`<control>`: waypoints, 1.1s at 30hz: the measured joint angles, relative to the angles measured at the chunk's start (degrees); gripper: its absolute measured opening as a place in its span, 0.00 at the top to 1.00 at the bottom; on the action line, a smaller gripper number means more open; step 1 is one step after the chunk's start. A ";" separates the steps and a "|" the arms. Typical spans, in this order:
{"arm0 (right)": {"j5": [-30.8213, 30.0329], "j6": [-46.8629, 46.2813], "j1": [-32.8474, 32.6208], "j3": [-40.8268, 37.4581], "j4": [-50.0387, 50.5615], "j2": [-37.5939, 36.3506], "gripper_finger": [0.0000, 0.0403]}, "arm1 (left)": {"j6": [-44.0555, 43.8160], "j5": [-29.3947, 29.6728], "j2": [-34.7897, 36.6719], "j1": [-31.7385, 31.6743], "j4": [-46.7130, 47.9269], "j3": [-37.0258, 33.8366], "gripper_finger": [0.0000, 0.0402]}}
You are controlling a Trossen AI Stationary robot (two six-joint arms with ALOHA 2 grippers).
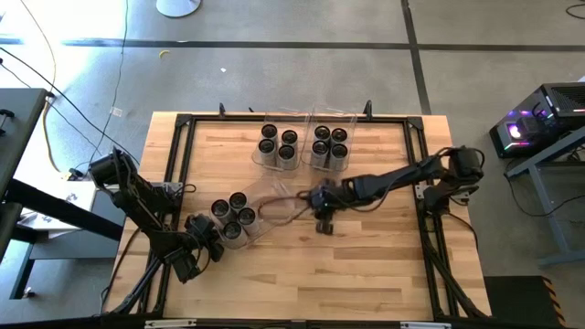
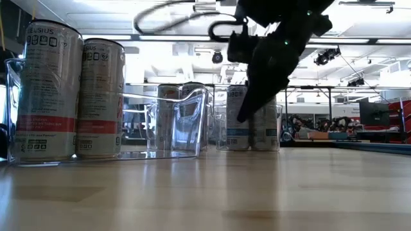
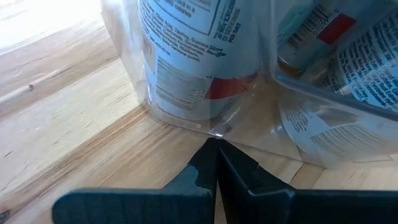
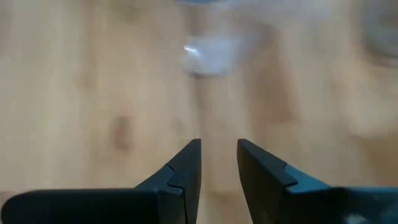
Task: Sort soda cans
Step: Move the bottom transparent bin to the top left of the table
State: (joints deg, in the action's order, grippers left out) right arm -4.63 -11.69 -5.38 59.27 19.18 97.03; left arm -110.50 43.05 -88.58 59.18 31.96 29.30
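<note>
Hovering empty over bare table (image 1: pixel 366 265), the right gripper (image 1: pixel 324 222) stands slightly parted — all soda cans (image 1: pixel 234 218) sit in clear bins (image 1: pixel 274 215), the shut left gripper (image 1: pixel 208 239) touching one, risking a shove.

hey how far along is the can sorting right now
Looks nearly done: all twelve visible cans sit in three bins, four at the near left, four in the back left bin, four in the back right bin. No loose cans show. The right gripper hangs slightly open and empty over the table; the left gripper sits shut by the near bin.
</note>
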 joint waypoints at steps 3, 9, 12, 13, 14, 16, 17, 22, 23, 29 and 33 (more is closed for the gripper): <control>2.23 1.41 -2.00 0.00 -6.08 2.80 0.76 | -0.01 0.98 -0.26 0.02 -0.14 0.00 1.00; -0.21 0.87 -2.30 -0.06 -22.69 10.41 0.76 | 0.56 1.35 -1.11 0.02 -2.07 0.00 1.00; -2.65 -0.45 -1.62 -0.22 -29.04 13.15 0.76 | 1.75 1.16 -1.08 0.29 -3.88 -0.06 1.00; -2.83 -0.36 -1.26 -0.22 -30.53 13.90 0.76 | 1.84 0.88 -1.09 0.54 -4.38 0.12 1.00; -3.39 -0.34 -0.92 -0.22 -31.60 14.37 0.76 | 1.88 0.22 -1.11 0.88 -5.47 0.71 1.00; -3.86 -0.36 -0.03 -0.14 -33.85 15.51 0.76 | 2.92 -0.20 -1.11 1.89 -6.42 1.03 1.00; -3.70 -0.36 0.39 -0.13 -34.81 16.12 0.76 | 3.15 0.09 -1.13 2.44 -6.25 1.03 1.00; -2.64 0.05 2.22 -0.11 -43.94 20.38 0.76 | 0.82 0.24 -1.13 3.59 -6.16 1.03 1.00; -2.60 0.10 2.55 -0.11 -46.23 21.21 0.76 | 0.50 0.32 -1.13 3.61 -6.20 1.03 1.00; -2.27 1.39 5.32 -0.09 -55.00 23.77 0.76 | -0.02 0.48 -1.13 3.56 -6.78 1.03 1.00; -2.18 2.92 6.74 0.59 -58.17 25.48 0.76 | -0.33 0.35 -1.13 3.54 -7.26 1.03 1.00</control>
State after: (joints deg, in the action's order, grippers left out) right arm -6.81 -8.77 1.36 59.85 -39.00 122.52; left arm -110.83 43.40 -89.71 62.72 24.70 30.33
